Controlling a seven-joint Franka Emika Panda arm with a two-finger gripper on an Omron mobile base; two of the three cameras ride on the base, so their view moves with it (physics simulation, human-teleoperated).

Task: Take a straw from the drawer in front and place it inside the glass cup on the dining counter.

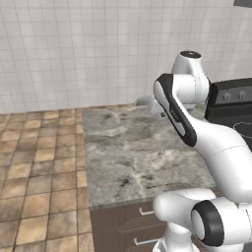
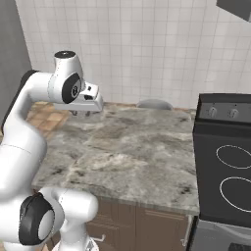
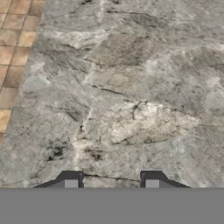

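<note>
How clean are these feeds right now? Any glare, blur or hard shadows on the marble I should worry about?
Left base view: flat even light, no glare on the marble counter, the arm casts no hard shadow. Right base view: equally even; stovetop matte, no reflections. Hand view: marble veining looks soft and smeared up close, pincer tips sharp-edged with bare counter between them.

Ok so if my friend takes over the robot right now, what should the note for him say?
Tool: open, holding nothing, hovering over the marble counter and pointing down at bare stone.
Drawer fronts: dark brown, below the counter edge, all shut.
Done: nothing yet; no straw has been taken.
Left: open the drawer, pick up a straw, find the glass cup, and stand the straw in it.
Watch out: the black stovetop sits right beside the counter on its right.
</note>
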